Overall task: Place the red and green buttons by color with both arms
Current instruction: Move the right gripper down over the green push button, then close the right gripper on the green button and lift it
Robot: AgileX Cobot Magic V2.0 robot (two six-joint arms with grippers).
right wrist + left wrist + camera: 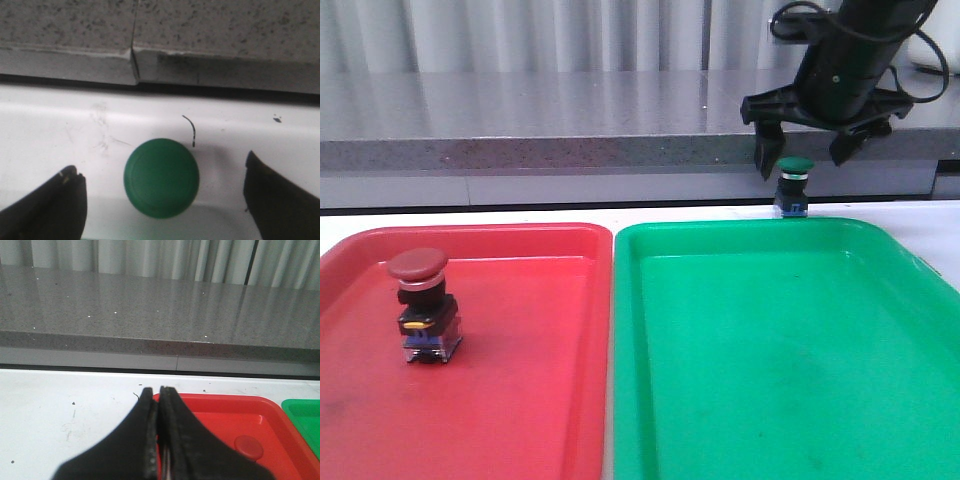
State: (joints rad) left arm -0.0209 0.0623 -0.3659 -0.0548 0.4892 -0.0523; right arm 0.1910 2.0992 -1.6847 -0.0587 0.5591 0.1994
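The red button (417, 265) stands upright in the left part of the red tray (520, 390); its cap also shows in the left wrist view (248, 447). The green button (794, 182) stands upright on the white table just behind the green tray's (770, 360) far rim. My right gripper (803, 160) hangs open right above it, one finger on each side, not touching. In the right wrist view the green cap (161, 177) lies between the spread fingers of the right gripper (161, 167). My left gripper (157, 390) is shut and empty, held high and pointing forward; it is out of the front view.
The two trays lie side by side, filling the near table. A grey stone ledge (570, 120) runs along the back, close behind the green button. A narrow strip of white table (60, 405) lies between the trays and the ledge.
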